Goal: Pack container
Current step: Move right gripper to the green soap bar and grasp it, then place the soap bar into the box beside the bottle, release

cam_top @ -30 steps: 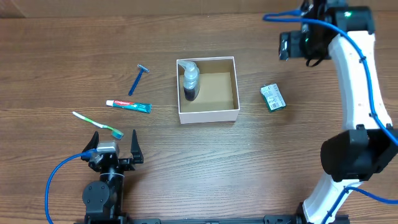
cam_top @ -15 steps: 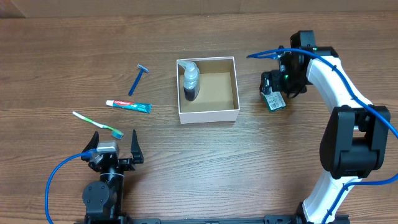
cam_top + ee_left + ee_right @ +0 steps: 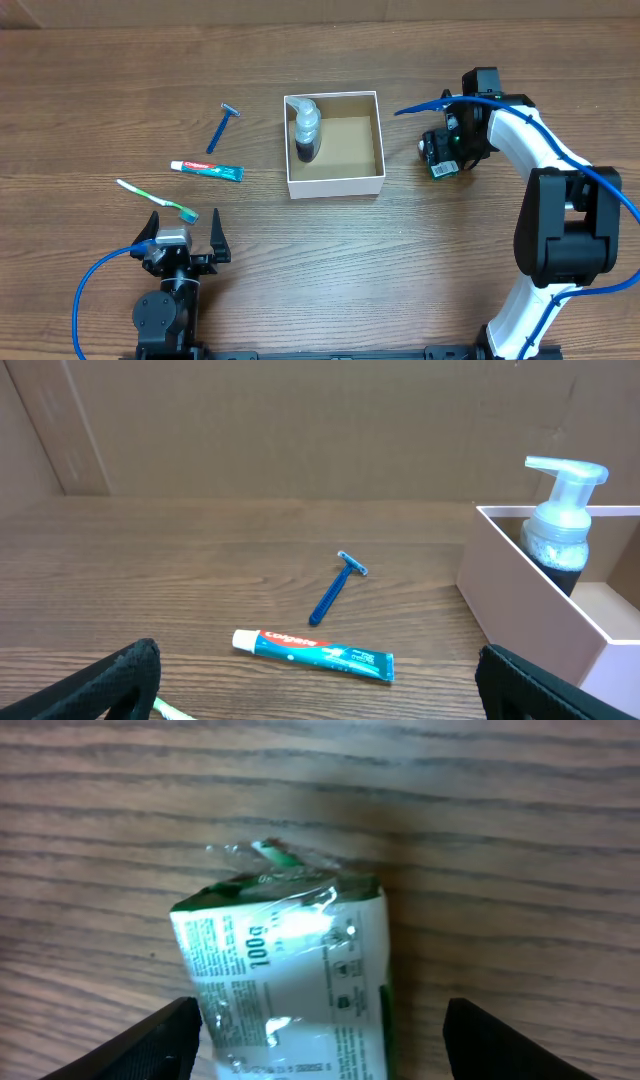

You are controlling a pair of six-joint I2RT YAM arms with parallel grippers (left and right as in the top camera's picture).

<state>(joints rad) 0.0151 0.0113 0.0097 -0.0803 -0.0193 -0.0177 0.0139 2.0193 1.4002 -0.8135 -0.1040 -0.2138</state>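
Observation:
The container (image 3: 335, 185), a square white-walled box with a brown inside, stands mid-table and holds a pump bottle (image 3: 305, 130) at its left side. Both show in the left wrist view, the container (image 3: 530, 610) and the bottle (image 3: 560, 520) at the right. My right gripper (image 3: 440, 150) is open, low over the green-white packet (image 3: 443, 170) right of the container. In the right wrist view its fingers (image 3: 322, 1030) straddle the packet (image 3: 285, 970). My left gripper (image 3: 185, 225) is open and empty at the front left.
A toothpaste tube (image 3: 207, 170), a blue razor (image 3: 222, 126) and a green-white toothbrush (image 3: 157, 200) lie left of the container. The left wrist view shows the toothpaste (image 3: 315, 653) and the razor (image 3: 335, 590) ahead of the fingers. A cardboard wall stands behind the table.
My right arm has swung down from the back right to the packet, and its open fingers now sit on either side of it. The left arm has not moved.

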